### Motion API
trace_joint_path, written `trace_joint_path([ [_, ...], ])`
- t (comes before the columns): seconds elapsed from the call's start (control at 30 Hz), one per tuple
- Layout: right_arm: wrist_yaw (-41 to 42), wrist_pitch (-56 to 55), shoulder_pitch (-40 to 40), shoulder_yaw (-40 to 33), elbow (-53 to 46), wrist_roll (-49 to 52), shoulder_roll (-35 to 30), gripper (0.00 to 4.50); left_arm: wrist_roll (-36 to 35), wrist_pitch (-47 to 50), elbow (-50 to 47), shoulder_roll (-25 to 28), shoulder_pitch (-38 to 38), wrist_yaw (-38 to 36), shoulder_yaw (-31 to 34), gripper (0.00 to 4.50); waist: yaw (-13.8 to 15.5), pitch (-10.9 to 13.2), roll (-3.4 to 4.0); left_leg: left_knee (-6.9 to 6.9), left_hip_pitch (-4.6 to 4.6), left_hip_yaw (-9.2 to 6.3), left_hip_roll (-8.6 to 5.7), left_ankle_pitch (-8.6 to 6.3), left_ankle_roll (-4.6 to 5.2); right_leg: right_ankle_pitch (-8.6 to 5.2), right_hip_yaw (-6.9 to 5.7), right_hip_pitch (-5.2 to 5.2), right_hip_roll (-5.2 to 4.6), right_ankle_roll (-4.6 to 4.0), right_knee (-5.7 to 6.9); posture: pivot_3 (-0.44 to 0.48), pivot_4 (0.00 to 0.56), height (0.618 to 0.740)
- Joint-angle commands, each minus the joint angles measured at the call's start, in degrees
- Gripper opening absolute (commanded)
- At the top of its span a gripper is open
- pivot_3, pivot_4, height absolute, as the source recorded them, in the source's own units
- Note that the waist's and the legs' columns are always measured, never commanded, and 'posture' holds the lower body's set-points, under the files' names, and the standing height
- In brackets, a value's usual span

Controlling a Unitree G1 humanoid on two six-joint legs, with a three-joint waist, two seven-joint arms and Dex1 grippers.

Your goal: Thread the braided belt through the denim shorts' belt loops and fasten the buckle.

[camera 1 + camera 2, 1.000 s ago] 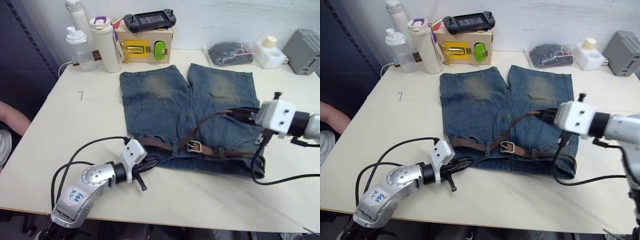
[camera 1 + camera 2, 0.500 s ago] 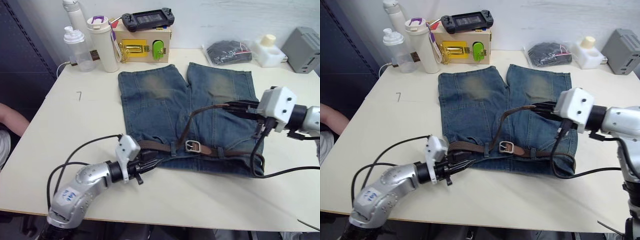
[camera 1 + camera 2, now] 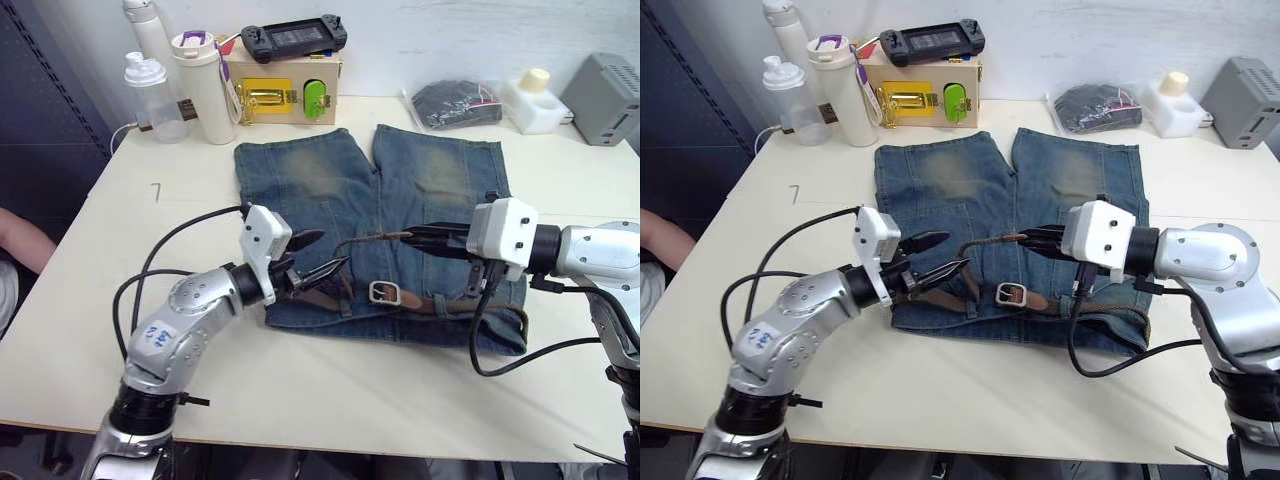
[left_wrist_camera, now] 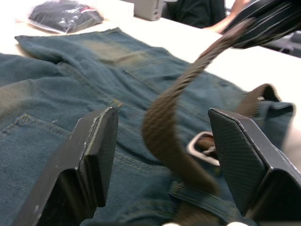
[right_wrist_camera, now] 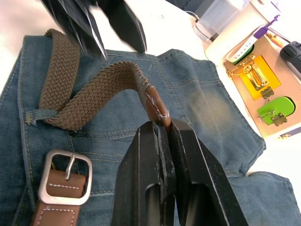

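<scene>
The denim shorts (image 3: pixel 320 180) lie flat on the table, waistband toward me. The braided belt (image 3: pixel 370 238) runs along the waistband through a belt loop (image 5: pixel 34 115), past the silver buckle (image 3: pixel 385 292), then arcs up off the cloth. My right gripper (image 3: pixel 405 237) is shut on the belt's leather tip (image 5: pixel 156 109), holding it above the shorts' middle. My left gripper (image 3: pixel 322 255) hovers open over the waistband's left part. Its fingers (image 4: pixel 96 150) stand either side of the raised strap (image 4: pixel 162 122) without touching it.
Along the table's far edge stand a clear bottle, a white bottle, a white tumbler (image 3: pixel 205 85), a wooden latch box (image 3: pixel 285 92) with a game controller (image 3: pixel 292 37) on it, a black pouch (image 3: pixel 455 103), a white container (image 3: pixel 530 100) and a grey box (image 3: pixel 605 100). A person's arm (image 3: pixel 20 245) shows at the left.
My left gripper has opened and moved up from the waistband's left end. The right gripper has carried the belt tip leftward toward it.
</scene>
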Motion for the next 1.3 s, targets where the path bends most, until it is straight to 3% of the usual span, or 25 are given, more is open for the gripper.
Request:
trace_joint_path([
  [0.03,-0.35,1.22,-0.82,-0.93,-2.5,1.49,0.07,0.0,2.75,-3.81,1.43,-1.34,-1.52,-0.61,-0.39,3.37,-0.08,0.0,0.0,0.0,0.0,0.0,0.01,0.0,0.0,0.0,-0.02,0.0,0.0,0.01,-0.01,0.0,0.15,0.645],
  [0.23,-0.85,2.8,-0.74,-1.05,-3.51,1.72,0.31,0.0,3.58,-5.16,2.46,-4.11,-2.35,-1.64,-0.7,3.37,-0.07,0.0,-0.01,-0.02,0.0,-0.01,0.02,0.0,0.0,0.02,-0.05,0.01,-0.01,0.04,-0.04,0.0,0.15,0.645],
  [0.33,-1.27,3.67,-0.58,-1.17,-3.61,1.71,0.36,0.0,2.98,-5.31,1.27,-4.43,-1.18,-2.83,-0.37,2.53,-0.07,0.0,-0.01,-0.01,0.0,-0.02,0.02,0.0,0.0,0.03,-0.06,0.02,0.0,0.06,-0.05,0.0,0.15,0.645],
  [0.47,-1.73,4.15,-0.52,-1.23,-3.34,1.49,0.43,0.0,3.58,-5.09,0.11,-3.7,0.17,-3.7,-0.65,0.68,-0.21,0.0,-0.01,-0.04,0.01,-0.02,0.02,0.0,0.0,0.03,-0.07,0.02,-0.01,0.06,-0.05,0.0,0.15,0.645],
  [0.53,-1.84,4.29,-0.51,-1.35,-3.35,1.57,0.5,0.0,3.79,-4.8,-0.36,-3.29,1.13,-3.96,-0.73,0.06,-0.2,0.0,-0.01,-0.04,0.01,-0.02,0.02,0.0,0.0,0.03,-0.07,0.02,-0.01,0.06,-0.05,0.0,0.15,0.645],
  [0.73,-2.21,6.32,-0.48,-1.24,-3.49,2.27,0.48,0.0,4.89,-4.64,-0.77,-3.75,1.62,-3.01,-0.64,0.06,-0.14,0.0,0.0,-0.03,0.01,-0.02,0.02,0.0,0.0,0.03,-0.07,0.04,-0.01,0.06,-0.07,0.0,0.15,0.645],
  [0.83,-2.96,11.41,-0.85,-1.6,-4.1,5.1,0.47,1.1,5.27,-4.59,-0.64,-4.3,1.45,-2.36,-0.38,0.0,-0.13,0.0,-0.01,-0.02,0.01,-0.02,0.02,0.0,0.0,0.04,-0.07,0.06,-0.01,0.07,-0.08,0.0,0.15,0.645],
  [1.03,-3.98,11.86,4.97,-1.13,-5.44,0.7,-2.62,4.15,4.79,-3.9,-0.93,-5.16,2.13,-0.57,1.19,0.0,0.07,0.0,0.0,-0.03,0.01,-0.03,0.02,0.0,0.0,0.04,-0.08,0.06,-0.01,0.07,-0.09,0.0,0.15,0.645],
  [1.07,-3.85,11.23,6.29,-0.78,-5.83,-0.21,-3.11,4.49,4.57,-3.76,-1.05,-5.25,2.18,-0.4,1.45,0.0,0.1,0.0,-0.01,-0.04,0.02,-0.06,0.02,0.0,0.0,0.04,-0.08,0.07,-0.01,0.07,-0.1,0.0,0.15,0.645],
  [1.3,-5.93,8.37,16.31,1.22,-9.37,-5.38,-2.4,4.49,2.93,-1.63,-1.61,-6.75,-1.92,1.32,3.8,0.0,0.08,0.01,-0.02,-0.04,0.02,-0.06,0.04,0.01,-0.01,0.06,-0.1,0.08,0.0,0.12,-0.11,0.0,0.15,0.645],
])
